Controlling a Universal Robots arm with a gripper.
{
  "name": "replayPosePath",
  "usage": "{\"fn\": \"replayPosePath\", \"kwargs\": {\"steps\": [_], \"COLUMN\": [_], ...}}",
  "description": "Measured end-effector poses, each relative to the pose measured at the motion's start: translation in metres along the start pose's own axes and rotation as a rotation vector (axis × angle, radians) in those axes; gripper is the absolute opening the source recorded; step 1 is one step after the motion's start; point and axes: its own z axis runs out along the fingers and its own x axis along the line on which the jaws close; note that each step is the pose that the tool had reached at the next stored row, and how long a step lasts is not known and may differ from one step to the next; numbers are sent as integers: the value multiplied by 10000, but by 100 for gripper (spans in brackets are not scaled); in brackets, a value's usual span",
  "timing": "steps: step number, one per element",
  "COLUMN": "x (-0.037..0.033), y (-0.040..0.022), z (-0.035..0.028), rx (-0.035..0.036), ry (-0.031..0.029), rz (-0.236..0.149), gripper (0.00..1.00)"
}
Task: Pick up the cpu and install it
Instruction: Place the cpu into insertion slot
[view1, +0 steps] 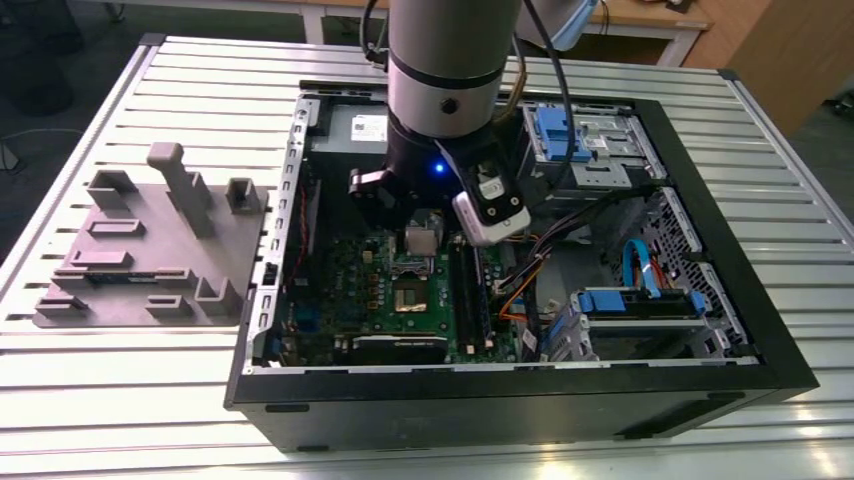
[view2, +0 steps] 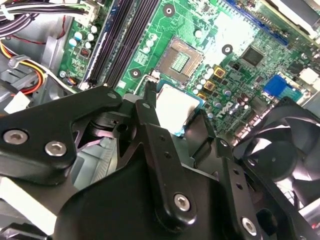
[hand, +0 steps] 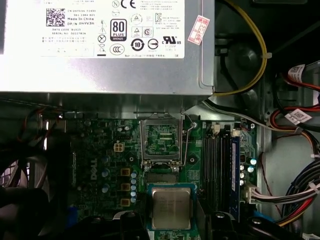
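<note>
A black computer case (view1: 507, 405) lies open on a table (view1: 134, 400) of metal slats, nearer to the table's edge on the exterior view's right. Inside it a green motherboard (view1: 367, 290) lies flat, with an open square socket (view2: 181, 59) and dark memory slots (hand: 220, 160) just beside it. A grey power supply box (hand: 100, 70) with a white label sits along one case wall. Blue drive brackets (view1: 554, 130) and coloured cables (hand: 280, 192) are also in the case. Near the table's edge on the exterior view's left rests a grey plate (view1: 240, 245) with upright blocks.

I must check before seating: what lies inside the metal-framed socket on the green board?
In the second wrist view the socket lies open, showing only its contact grid, no chip. The cpu is between the jaws near it, hiding the board beneath.
</note>
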Motion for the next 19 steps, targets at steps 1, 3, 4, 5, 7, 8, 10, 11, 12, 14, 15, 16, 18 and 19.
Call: {"fn": "replayPosePath", "kwargs": {"steps": [1, 3, 4, 5, 7, 8, 10, 11, 12, 14, 15, 16, 18, 19], "x": [0, 0, 0, 0, 0, 0, 0, 0, 0, 0, 0, 0, 0, 0], "y": [-1, -1, -2, -2, -2, -3, -3, -3, -4, -4, -3, -3, -4, -3], "z": [9, 17, 23, 31, 48, 57, 70, 75, 77, 77, 78, 80, 82, 82], "rx": [0, 11, 12, 11, 11, 11, 12, 12, 13, 15, 13, 12, 12, 14], "ry": [0, 1, 0, 0, 0, 0, 0, 0, 1, 2, 1, 0, 0, 0], "rz": [-1, 0, 0, -1, -1, -1, -1, -1, -1, 0, 0, -1, -1, -1], "gripper": [47, 47, 47, 47, 47, 47, 47, 47, 47, 47, 47, 47, 47, 47]}}
